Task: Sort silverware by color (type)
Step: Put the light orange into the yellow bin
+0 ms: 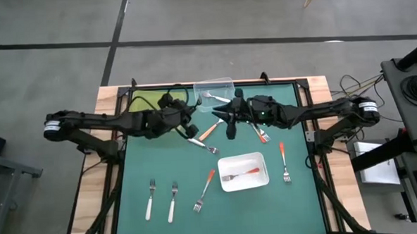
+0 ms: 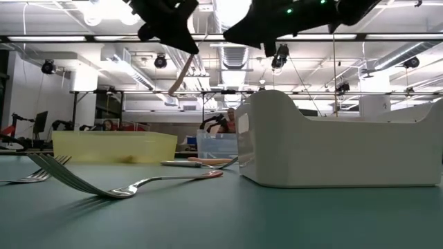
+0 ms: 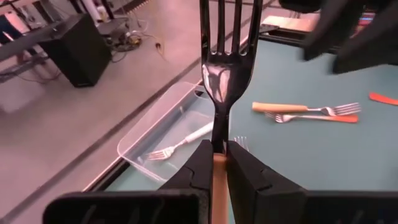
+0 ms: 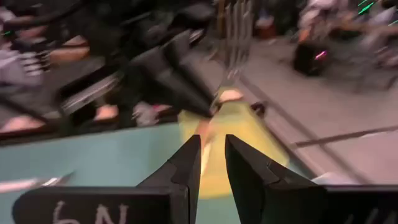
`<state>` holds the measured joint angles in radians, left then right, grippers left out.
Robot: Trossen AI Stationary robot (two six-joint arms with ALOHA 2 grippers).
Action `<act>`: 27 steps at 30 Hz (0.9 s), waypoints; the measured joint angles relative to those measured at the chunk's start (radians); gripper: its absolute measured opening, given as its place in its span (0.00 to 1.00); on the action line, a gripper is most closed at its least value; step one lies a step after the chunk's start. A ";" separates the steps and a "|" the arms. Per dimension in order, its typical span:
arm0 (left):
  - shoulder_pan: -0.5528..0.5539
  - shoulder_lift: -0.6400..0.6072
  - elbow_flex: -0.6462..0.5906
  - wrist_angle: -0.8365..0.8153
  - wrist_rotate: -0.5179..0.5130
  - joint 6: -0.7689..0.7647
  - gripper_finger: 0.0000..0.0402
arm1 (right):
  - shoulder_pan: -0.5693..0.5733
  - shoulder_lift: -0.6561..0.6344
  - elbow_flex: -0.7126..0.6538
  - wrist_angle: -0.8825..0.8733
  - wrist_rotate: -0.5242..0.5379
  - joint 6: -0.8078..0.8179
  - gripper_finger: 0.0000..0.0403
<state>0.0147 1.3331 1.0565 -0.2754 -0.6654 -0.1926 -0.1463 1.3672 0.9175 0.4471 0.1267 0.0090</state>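
**A:** What is the left gripper (image 3: 216, 146) doing?

**B:** It is clamped on the light-orange handle of a fork (image 3: 219, 68), tines pointing away from the wrist. It hangs above the far middle of the table, off the cloth. The right gripper (image 4: 212, 140) faces it from just beside, with a narrow gap between its fingers and nothing in that gap.

**A:** So what is sorted already?

**B:** Very little, by my reading. The clear tray (image 1: 224, 82) at the far edge holds one white-handled fork (image 1: 218, 97). The white tray (image 1: 261, 159), nearer and to the right, holds one red-orange fork (image 1: 243, 174). The yellow tray (image 1: 139, 100) at the far left is partly under the left arm, and I cannot tell whether anything lies in it.

**A:** And what is left?

**B:** Most of it. Two white-handled forks (image 1: 151, 199) lie side by side at the near left. A red-orange one (image 1: 204, 190) lies just left of the white tray, and another (image 1: 284, 163) lies to its right. A couple more (image 1: 262, 134) rest under the right arm. At least one light-orange handle (image 1: 208, 130) shows between the grippers.

**A:** Where does the held fork belong?

**B:** Probably in the yellow tray, since white and red-orange each seem to have a tray of their own. The task looks to be in its early stretch.
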 joint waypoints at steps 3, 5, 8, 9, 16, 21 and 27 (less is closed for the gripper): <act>0.000 0.040 0.019 0.004 -0.032 -0.010 0.02 | 0.000 0.047 0.016 0.069 0.129 -0.006 0.16; 0.000 0.065 0.034 0.006 -0.052 -0.021 0.02 | 0.000 0.062 0.026 0.063 0.200 0.027 0.16; 0.000 0.097 0.058 -0.005 -0.056 -0.026 0.02 | -0.001 0.071 0.040 0.064 0.216 0.046 0.16; 0.001 0.105 0.068 -0.008 -0.057 -0.026 0.02 | 0.001 0.071 0.042 0.065 0.214 0.045 0.17; 0.010 0.151 0.121 -0.042 -0.095 -0.016 0.02 | 0.011 0.068 0.045 0.068 0.214 0.055 0.32; 0.010 0.161 0.127 -0.021 -0.099 -0.029 0.02 | 0.009 0.071 0.045 0.099 0.214 0.077 0.45; 0.008 0.161 0.114 0.025 -0.091 -0.035 0.02 | 0.008 0.071 0.062 0.120 0.215 0.051 0.50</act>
<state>0.0231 1.4937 1.1706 -0.2505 -0.7568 -0.2272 -0.1379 1.4380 0.9795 0.5667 0.3412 0.0598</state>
